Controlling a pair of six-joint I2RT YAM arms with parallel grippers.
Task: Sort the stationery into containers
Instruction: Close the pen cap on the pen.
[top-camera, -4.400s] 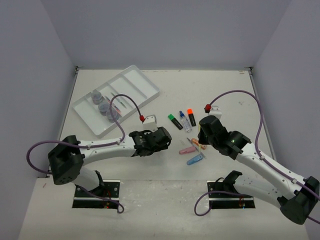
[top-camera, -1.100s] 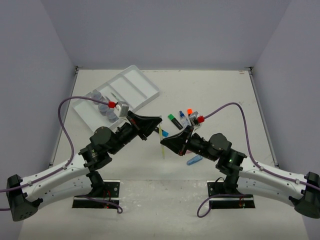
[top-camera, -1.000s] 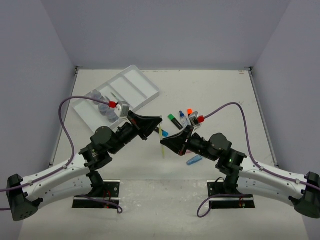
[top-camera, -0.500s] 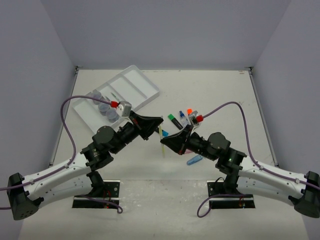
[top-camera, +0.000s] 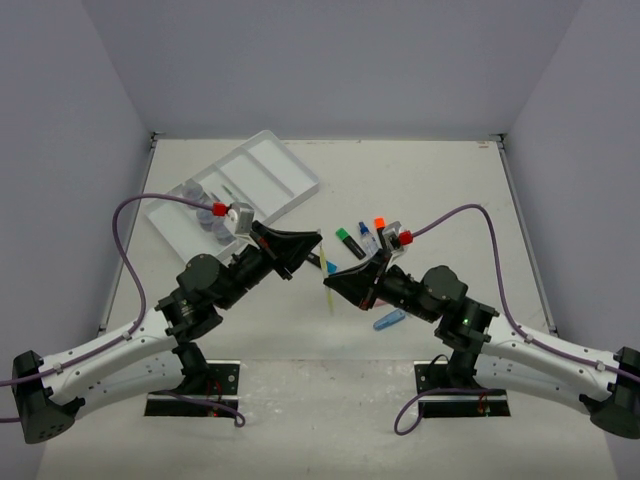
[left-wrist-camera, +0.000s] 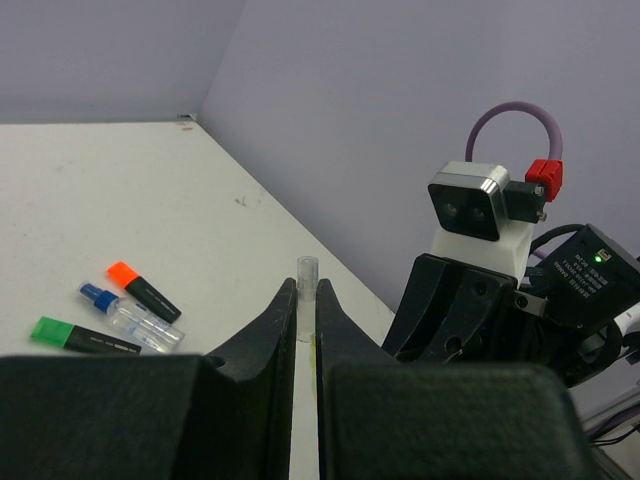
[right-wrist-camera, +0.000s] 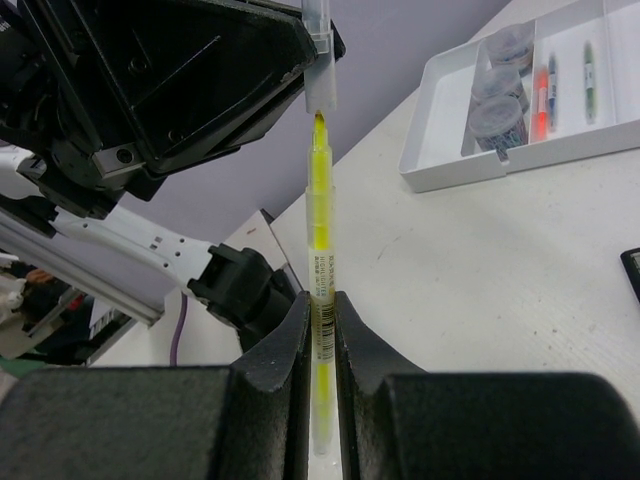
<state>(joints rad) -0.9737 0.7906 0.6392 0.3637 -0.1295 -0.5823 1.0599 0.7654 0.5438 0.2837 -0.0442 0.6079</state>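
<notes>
Both arms are raised and meet above the table's middle. My right gripper (right-wrist-camera: 321, 300) (top-camera: 332, 284) is shut on a thin yellow pen (right-wrist-camera: 320, 220) (top-camera: 329, 296), which stands upright. My left gripper (left-wrist-camera: 306, 290) (top-camera: 319, 256) is shut on the pen's clear cap (left-wrist-camera: 306, 272) (right-wrist-camera: 320, 70); the yellow tip sits right at the cap's mouth. The white tray (top-camera: 277, 163) (right-wrist-camera: 560, 150) lies at the back left and holds three clear jars (right-wrist-camera: 497, 80) and a few pens (right-wrist-camera: 541, 90). On the table lie a green-capped highlighter (top-camera: 349, 242), a blue-capped bottle (top-camera: 370, 241) and an orange-capped highlighter (top-camera: 382, 233).
A blue oblong piece (top-camera: 389, 320) lies below the right arm, partly hidden by it. The green highlighter (left-wrist-camera: 80, 337), the bottle (left-wrist-camera: 133, 316) and the orange highlighter (left-wrist-camera: 145, 289) also show in the left wrist view. Grey walls close in the table on three sides.
A few seconds ago both arms were low over the table; now they are raised and meeting. Over the last second the left wrist dipped slightly and the right arm drifted slightly right; both grips are unchanged.
</notes>
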